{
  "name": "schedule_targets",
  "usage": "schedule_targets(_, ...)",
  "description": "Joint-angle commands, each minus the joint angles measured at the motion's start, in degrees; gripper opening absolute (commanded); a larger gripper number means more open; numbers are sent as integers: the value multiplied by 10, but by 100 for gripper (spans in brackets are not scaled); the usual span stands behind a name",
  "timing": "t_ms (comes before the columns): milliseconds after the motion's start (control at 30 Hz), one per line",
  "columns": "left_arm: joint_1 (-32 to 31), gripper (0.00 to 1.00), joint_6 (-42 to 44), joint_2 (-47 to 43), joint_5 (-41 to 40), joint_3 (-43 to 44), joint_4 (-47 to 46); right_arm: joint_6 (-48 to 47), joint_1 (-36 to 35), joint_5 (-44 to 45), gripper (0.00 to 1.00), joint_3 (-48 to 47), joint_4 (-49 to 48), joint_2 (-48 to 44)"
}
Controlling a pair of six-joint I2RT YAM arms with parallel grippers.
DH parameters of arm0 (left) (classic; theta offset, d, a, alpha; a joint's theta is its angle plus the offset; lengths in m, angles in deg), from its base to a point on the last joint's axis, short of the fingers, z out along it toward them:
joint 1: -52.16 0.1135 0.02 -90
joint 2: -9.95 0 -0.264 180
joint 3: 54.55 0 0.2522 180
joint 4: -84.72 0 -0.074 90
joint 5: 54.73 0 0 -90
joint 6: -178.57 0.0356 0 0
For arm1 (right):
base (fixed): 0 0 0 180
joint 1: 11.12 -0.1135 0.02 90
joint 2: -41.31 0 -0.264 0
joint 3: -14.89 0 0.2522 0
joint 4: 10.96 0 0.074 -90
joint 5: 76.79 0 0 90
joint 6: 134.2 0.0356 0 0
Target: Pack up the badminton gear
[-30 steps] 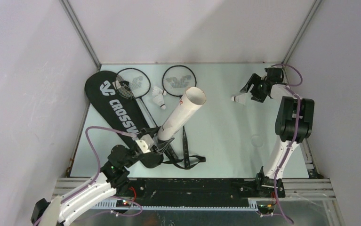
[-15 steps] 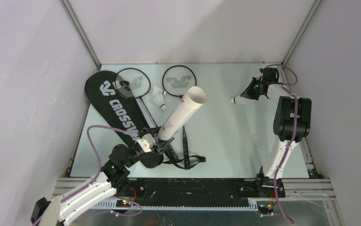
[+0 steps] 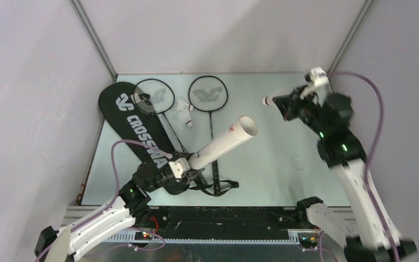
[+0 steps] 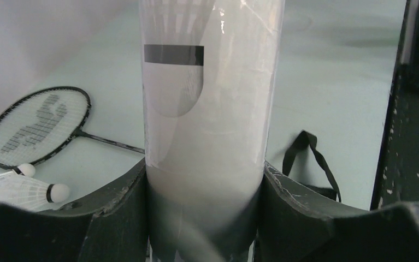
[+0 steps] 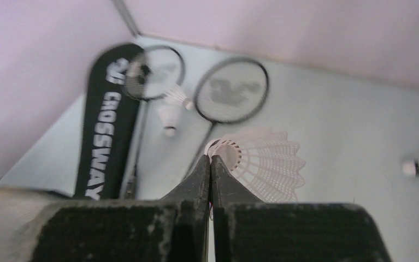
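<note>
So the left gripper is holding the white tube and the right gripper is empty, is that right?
Not quite. The left gripper does hold the white tube, but the right gripper is not empty: it is shut on the feather skirt of a shuttlecock, as the right wrist view shows.

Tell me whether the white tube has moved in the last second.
Yes. Held by the left gripper, the white tube has swung: its open end went right and toward the near edge, away from the right-hand racket head, which stayed put.
</note>
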Motion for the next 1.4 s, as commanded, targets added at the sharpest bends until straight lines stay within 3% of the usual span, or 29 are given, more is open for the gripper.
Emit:
schedule_targets(0,-1,24,48,12,64,49,40,-35,-57,10,0,49,1,-154)
schedule_targets(233,-1,25,64,-6,86,43,59,14,-100,-106,0,51,76,-264)
schedule_targets(467,-1,25,67,-29,100,34,69,42,-112,-214,0,51,88,-244)
schedule_targets(767,-1,24,74,-44,106,20,62,43,-150,-246,0,50,120,-231)
schedule_targets(1167,-1,24,86,-49,126,14,62,76,-157,-203,0,50,107,-268)
schedule_targets(1367,-1,24,87,-37,139,17,62,105,-160,-274,0,50,87,-205)
